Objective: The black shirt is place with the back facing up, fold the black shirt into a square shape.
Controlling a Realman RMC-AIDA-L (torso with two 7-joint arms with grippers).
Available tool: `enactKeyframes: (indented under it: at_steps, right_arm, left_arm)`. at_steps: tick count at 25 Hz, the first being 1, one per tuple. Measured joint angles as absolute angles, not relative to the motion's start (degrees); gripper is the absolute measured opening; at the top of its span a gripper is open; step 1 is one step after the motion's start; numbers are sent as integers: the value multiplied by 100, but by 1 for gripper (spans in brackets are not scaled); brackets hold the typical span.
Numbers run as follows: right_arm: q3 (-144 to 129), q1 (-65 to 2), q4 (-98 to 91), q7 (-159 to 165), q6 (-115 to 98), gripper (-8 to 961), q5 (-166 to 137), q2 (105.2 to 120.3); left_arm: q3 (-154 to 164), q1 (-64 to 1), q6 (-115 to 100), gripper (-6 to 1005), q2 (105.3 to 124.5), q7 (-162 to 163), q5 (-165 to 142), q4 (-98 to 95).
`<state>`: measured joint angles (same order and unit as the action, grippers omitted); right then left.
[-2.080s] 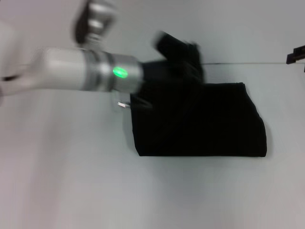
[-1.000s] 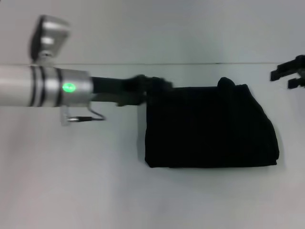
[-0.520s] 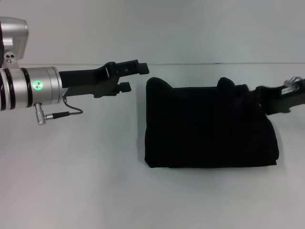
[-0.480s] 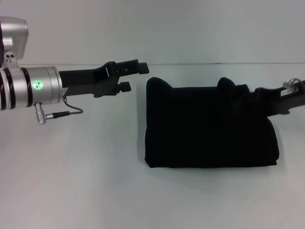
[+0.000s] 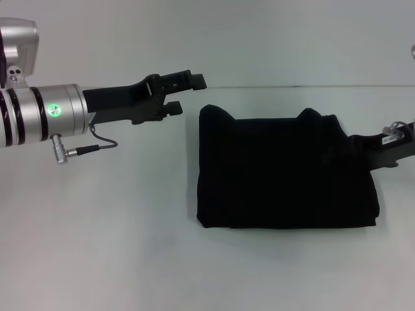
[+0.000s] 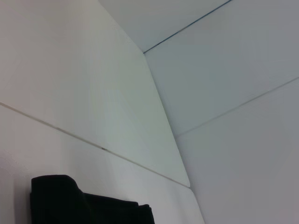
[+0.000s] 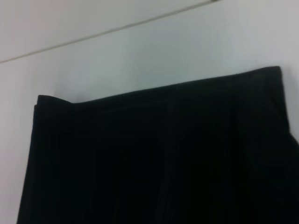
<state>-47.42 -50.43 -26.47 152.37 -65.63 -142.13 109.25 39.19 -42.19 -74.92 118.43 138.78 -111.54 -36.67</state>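
A white table [image 5: 130,246] carries one black shirt [image 5: 285,172], folded into a near-square, in the head view. The left gripper [image 5: 185,94] hovers just off the shirt's far left corner, fingers parted and empty; the right gripper [image 5: 363,148] meets its right edge, grip unclear. Each wrist view shows that one shirt [image 6: 84,207] [image 7: 159,158].
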Motion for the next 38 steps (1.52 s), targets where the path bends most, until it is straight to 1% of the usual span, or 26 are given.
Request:
enactKeyframes:
  at_steps: [2,4,10,14,22,27,35,38]
  right_arm:
    - [-4743,-5013,-2649,15240,-6597,610,-14213,10892]
    - [-4739,-4977,-2648,15240,-6550,599,-14213,10907]
    - [-4740,-4957,-2616,15196,-6427,563,-14212,11052]
    - [-4744,-4969,-2621,15247,-6412,540,-14210,11101]
    - [-4689,-4899,-2700,15372,-6444,493,-14166,11067]
    - [-4686,-4893,-2716,15375,-6463,258,-14176,11065]
    - [-4689,-4897,-2738,15383,-6475,117,-14181,11068]
    - [-4686,-4892,-2967,15480,-6543,64,-14179,11036]
  left_arm:
    - [3920,-4203,-7463,950,11847,13867,-11126,-3643]
    - [3920,-4189,-7432,950,11851,13862,-11117,-3635]
    - [3920,-4171,-7381,949,11853,13859,-11115,-3621]
    - [3921,-4168,-7371,949,11869,13859,-11115,-3621]
    - [3920,-4165,-7365,948,11914,13808,-11042,-3621]
    - [3920,-4166,-7358,947,11920,13805,-11014,-3621]
    - [3920,-4166,-7356,946,11918,13802,-10998,-3621]
    - [3920,-4166,-7356,946,11916,13801,-10968,-3624]
